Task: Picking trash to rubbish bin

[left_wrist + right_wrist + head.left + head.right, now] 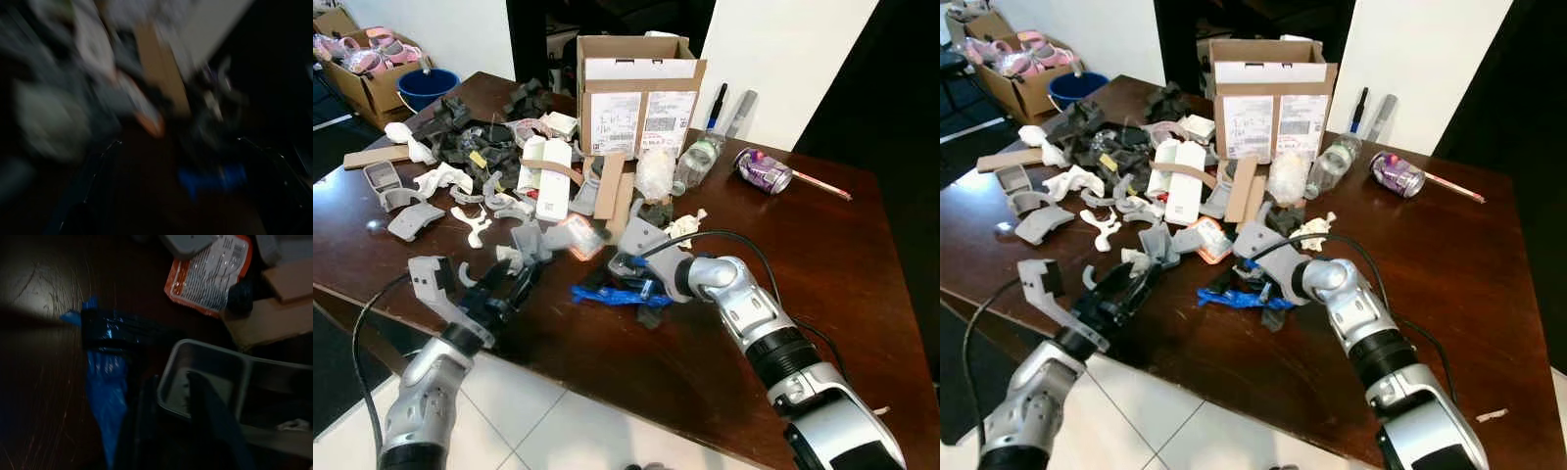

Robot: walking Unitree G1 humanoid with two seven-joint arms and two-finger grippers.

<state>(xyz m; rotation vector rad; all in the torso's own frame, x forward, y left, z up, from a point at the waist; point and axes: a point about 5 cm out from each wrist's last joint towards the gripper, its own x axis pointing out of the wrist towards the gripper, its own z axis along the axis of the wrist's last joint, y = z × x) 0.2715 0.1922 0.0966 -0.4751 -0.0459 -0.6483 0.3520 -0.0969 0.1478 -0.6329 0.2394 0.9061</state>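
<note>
Clearly the picking step is in hand: the right gripper (pixel 625 266) is low over the dark wooden surface (pixel 803 264), reaching into the near edge of the litter heap, where a crumpled blue wrapper (pixel 607 294) lies just beside it. In the right wrist view its fingers (pixel 210 411) stand around the rim of a grey plastic tray piece (pixel 205 377), with the blue wrapper alongside and an orange-edged packet (pixel 210 269) beyond; whether they are closed on anything I cannot tell. The left gripper (pixel 509 289) hovers near the front edge of the surface with its fingers spread, holding nothing, a little apart from the blue wrapper. No rubbish bin can be picked out with certainty; a blue tub (pixel 426 88) sits beyond the far left corner. The next move likely calls for a firm pinch on one piece, then a straight lift, since the heap is crowded towards the cardboard box (pixel 641 93). Open room lies on the right half of the surface and along its front edge.
</note>
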